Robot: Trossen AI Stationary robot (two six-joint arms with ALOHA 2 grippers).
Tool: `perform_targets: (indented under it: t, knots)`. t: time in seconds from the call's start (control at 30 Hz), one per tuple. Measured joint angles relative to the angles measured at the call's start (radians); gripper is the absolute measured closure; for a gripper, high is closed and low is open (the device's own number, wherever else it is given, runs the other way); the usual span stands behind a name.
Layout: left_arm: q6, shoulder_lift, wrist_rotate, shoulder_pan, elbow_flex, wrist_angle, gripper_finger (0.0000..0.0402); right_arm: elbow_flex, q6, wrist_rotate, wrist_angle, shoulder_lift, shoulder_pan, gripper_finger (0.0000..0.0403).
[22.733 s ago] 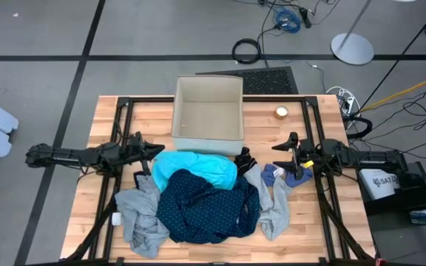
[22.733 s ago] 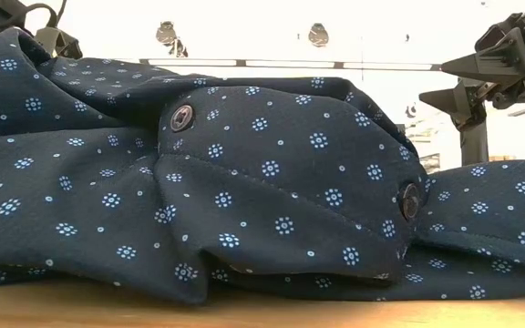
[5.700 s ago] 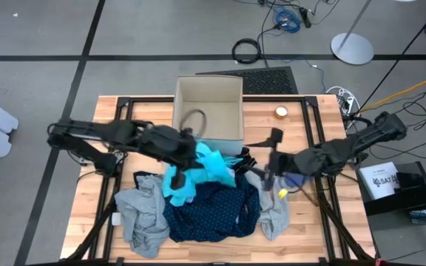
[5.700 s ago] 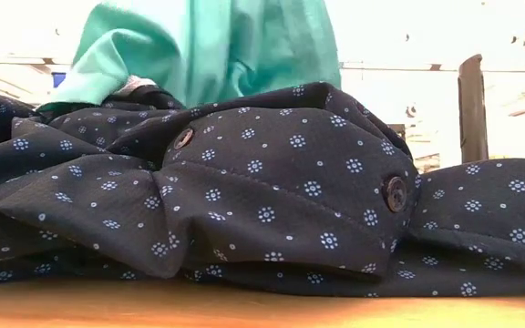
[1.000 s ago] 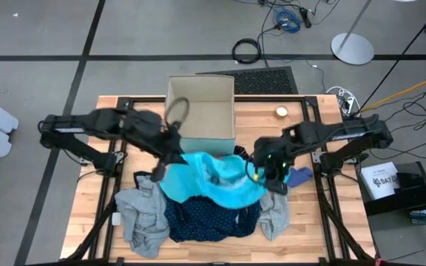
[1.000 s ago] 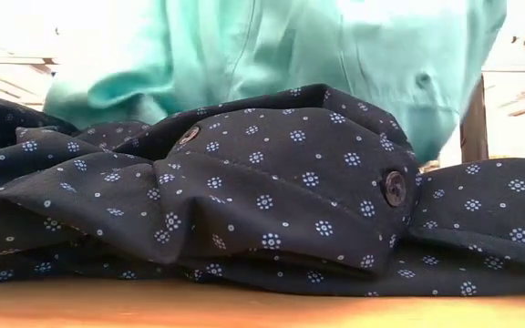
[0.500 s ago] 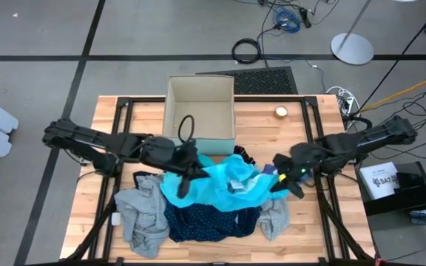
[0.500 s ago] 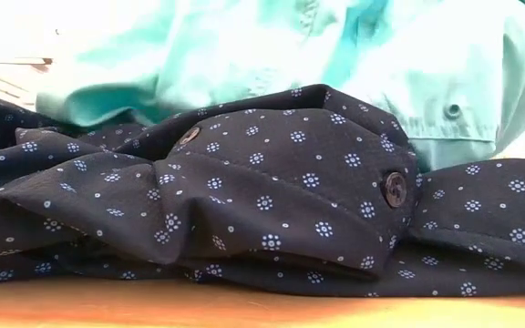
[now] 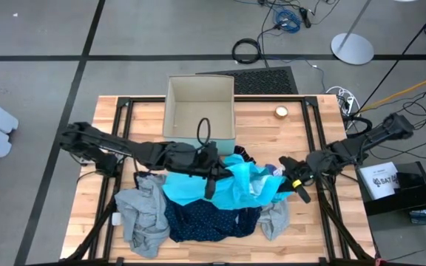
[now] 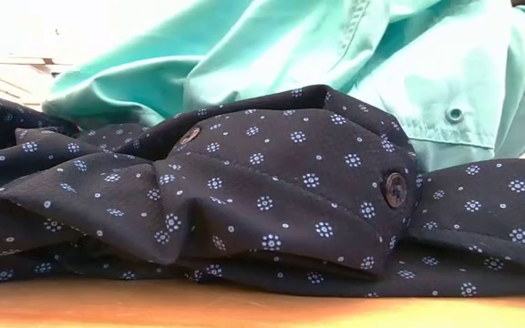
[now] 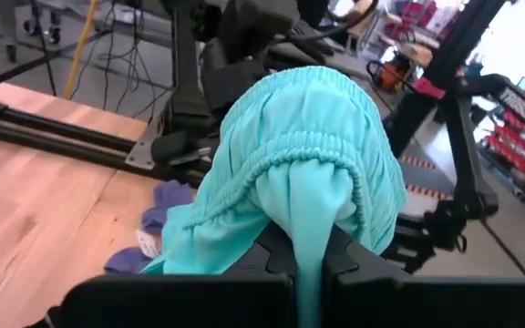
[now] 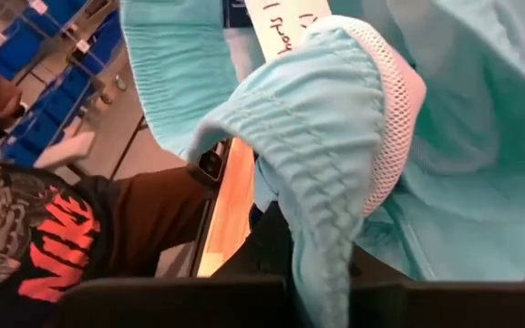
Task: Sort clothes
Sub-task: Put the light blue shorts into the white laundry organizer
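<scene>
Turquoise garment stretches between left hand and right hand.

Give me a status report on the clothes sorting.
Left gripper and right gripper both shut on turquoise garment, held over navy dotted garment. Box empty. Nothing blocking.

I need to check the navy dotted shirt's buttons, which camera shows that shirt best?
The low view: the navy dotted shirt fills it up close, with two buttons plainly visible. The high view shows it only as a dark heap partly under the turquoise garment. Neither wrist view shows it; both are filled with turquoise fabric.
</scene>
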Motion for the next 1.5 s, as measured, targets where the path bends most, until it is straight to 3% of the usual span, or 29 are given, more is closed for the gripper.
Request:
perform_targets:
  t: [0.3, 0.57, 0.73, 0.87, 1.1, 1.27, 1.5]
  knots:
    - [-0.001, 0.001, -0.003, 0.005, 0.000, 0.089, 0.0400, 0.000, -0.061, 0.017, 0.016, 0.001, 0.046, 0.0402]
    - [0.000, 0.000, 0.001, 0.001, 0.000, 0.091, 0.0400, 0.000, -0.060, 0.128, 0.141, 0.024, 0.115, 0.0402]
    - [0.000, 0.016, 0.028, -0.011, 0.000, 0.091, 0.0400, 0.000, -0.110, 0.216, 0.290, 0.100, 0.148, 0.0402]
    - [-0.001, 0.053, 0.049, -0.013, 0.000, 0.089, 0.0400, 0.000, -0.208, 0.222, 0.495, 0.186, 0.149, 0.0402]
    - [0.032, 0.084, 0.197, 0.005, 0.000, 0.113, 0.0396, 0.001, -0.296, 0.244, 0.697, 0.333, 0.101, 0.0402]
    - [0.120, 0.084, 0.202, 0.005, 0.000, 0.113, 0.0355, 0.001, -0.311, 0.240, 0.780, 0.394, 0.044, 0.0403]
    - [0.133, 0.084, 0.193, 0.017, 0.001, 0.096, 0.0254, 0.001, -0.342, 0.232, 0.849, 0.403, 0.016, 0.0403]
